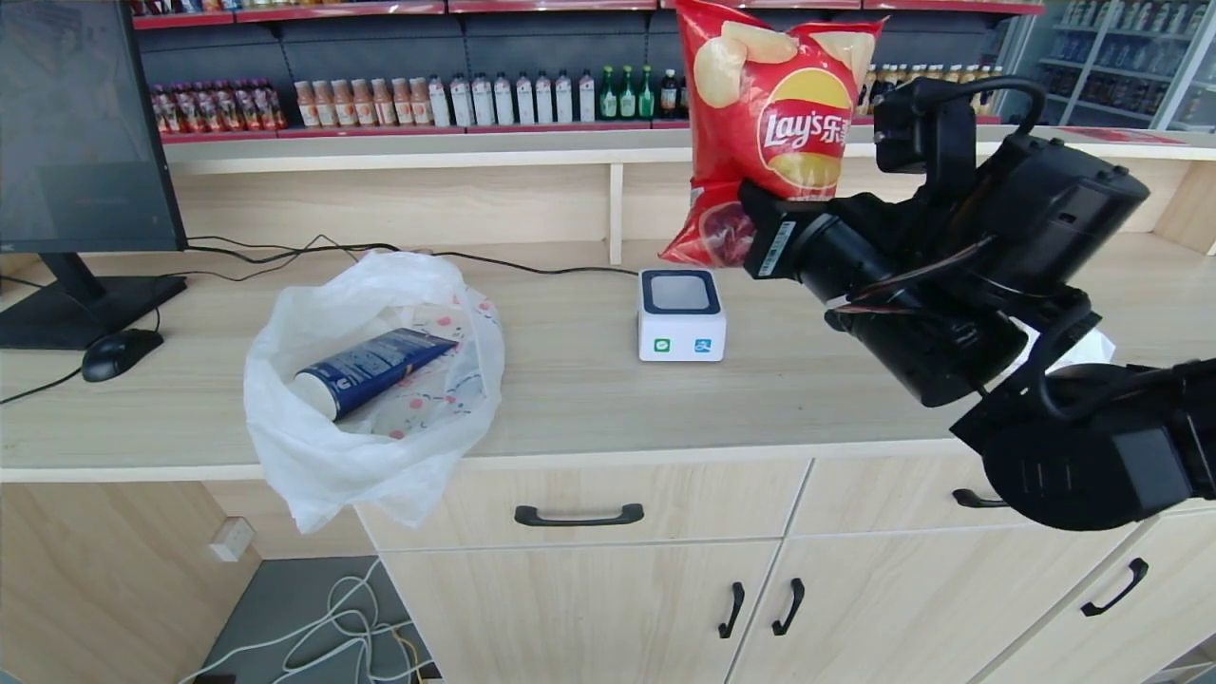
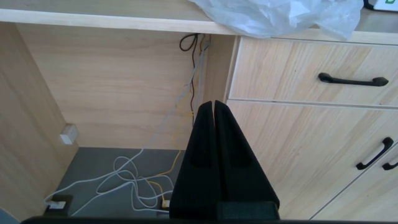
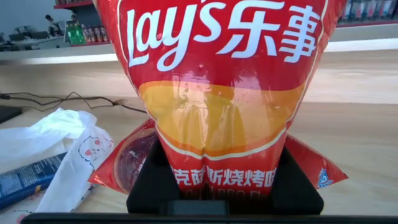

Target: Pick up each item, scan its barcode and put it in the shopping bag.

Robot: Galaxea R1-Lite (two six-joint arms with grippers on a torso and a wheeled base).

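Note:
My right gripper (image 1: 760, 214) is shut on a red bag of chips (image 1: 774, 114), held upright above the counter, behind and to the right of the white barcode scanner (image 1: 681, 313). In the right wrist view the chips bag (image 3: 217, 99) is pinched near its lower end between the black fingers (image 3: 149, 180). The white plastic shopping bag (image 1: 370, 380) lies open on the counter's left part with a blue tube (image 1: 366, 369) inside. My left gripper (image 2: 213, 112) is shut and empty at about counter height, in front of the cabinet side.
A monitor (image 1: 81, 133) on its stand and a black mouse (image 1: 119, 353) occupy the counter's far left, with cables running along the back. Shelves of bottles (image 1: 456, 100) stand behind. Drawers and cabinet doors (image 1: 579, 518) sit under the counter; loose cables lie on the floor (image 2: 124, 186).

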